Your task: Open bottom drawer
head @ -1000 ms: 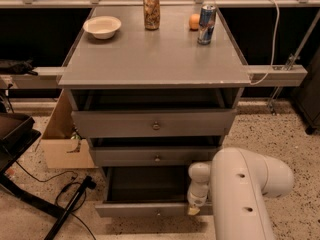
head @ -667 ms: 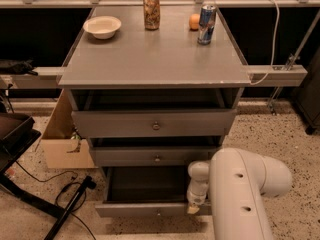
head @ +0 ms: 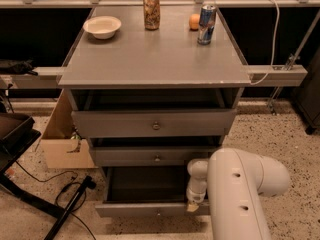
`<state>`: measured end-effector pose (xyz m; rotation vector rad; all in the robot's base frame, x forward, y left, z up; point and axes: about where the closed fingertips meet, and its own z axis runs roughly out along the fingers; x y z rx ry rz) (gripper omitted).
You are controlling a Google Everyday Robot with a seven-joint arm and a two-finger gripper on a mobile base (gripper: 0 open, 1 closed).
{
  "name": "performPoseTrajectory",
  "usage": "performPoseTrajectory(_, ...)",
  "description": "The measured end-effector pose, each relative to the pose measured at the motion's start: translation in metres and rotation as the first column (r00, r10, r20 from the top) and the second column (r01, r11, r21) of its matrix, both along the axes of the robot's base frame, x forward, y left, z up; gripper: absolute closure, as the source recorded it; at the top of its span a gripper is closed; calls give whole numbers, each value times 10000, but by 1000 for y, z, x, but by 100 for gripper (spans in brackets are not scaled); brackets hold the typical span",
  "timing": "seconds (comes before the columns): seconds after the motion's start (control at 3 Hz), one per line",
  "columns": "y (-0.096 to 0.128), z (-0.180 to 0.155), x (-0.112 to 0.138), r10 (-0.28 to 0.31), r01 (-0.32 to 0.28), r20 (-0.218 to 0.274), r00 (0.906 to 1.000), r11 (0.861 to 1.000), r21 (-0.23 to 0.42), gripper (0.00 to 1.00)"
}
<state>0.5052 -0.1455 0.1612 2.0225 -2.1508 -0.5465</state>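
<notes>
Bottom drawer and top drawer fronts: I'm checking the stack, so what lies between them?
In the camera view, the middle drawer lies between the top drawer and the open bottom drawer. The claw is at the bottom drawer's front edge, toward its right.

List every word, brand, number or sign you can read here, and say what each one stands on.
Brown can: printed label, too blurred to read.
Blue can: printed label, too blurred to read.
Nothing else bears text. The gripper, unmarked, sits at the right end of the front of the open bottom drawer.
</notes>
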Motion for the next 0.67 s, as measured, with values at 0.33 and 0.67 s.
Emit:
performPoseTrajectory(0.33, 1, 0, 3, -3, 3, 1, 10000, 10000, 2, 100)
performPoseTrajectory(0.67, 5, 4, 6, -299, 298, 57, 9995, 9994, 169, 100)
